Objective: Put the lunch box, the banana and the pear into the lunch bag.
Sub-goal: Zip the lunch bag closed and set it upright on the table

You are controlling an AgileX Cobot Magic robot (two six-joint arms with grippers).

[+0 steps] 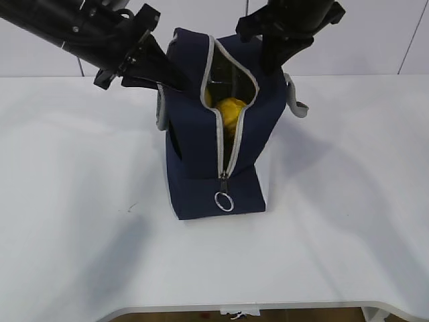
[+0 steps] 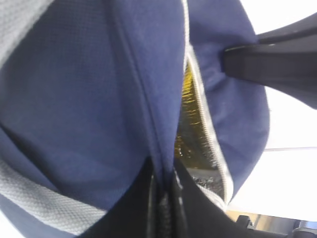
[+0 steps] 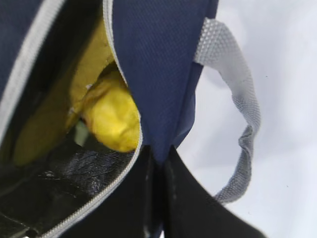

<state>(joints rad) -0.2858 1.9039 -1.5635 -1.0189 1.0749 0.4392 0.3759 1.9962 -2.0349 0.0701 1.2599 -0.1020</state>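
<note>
Lunch bag [image 1: 201, 161] upright on tabletop [image 1: 74, 201], zipper parted | my left hand [image 2: 163, 203] pinching its left rim | my right hand [image 3: 158, 198] pinching right rim beside grey strap [image 3: 245, 114] | pear [image 3: 114, 119] inside.

White table [image 1: 74, 201] with a rounded front edge; pale wall [image 1: 40, 57] behind, crossed by 3 dark seams

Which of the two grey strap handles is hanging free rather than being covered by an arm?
The handle on the right side of the lunch bag, the grey strap loop drooping beside the right gripper. The left one is mostly hidden behind the left gripper.
</note>
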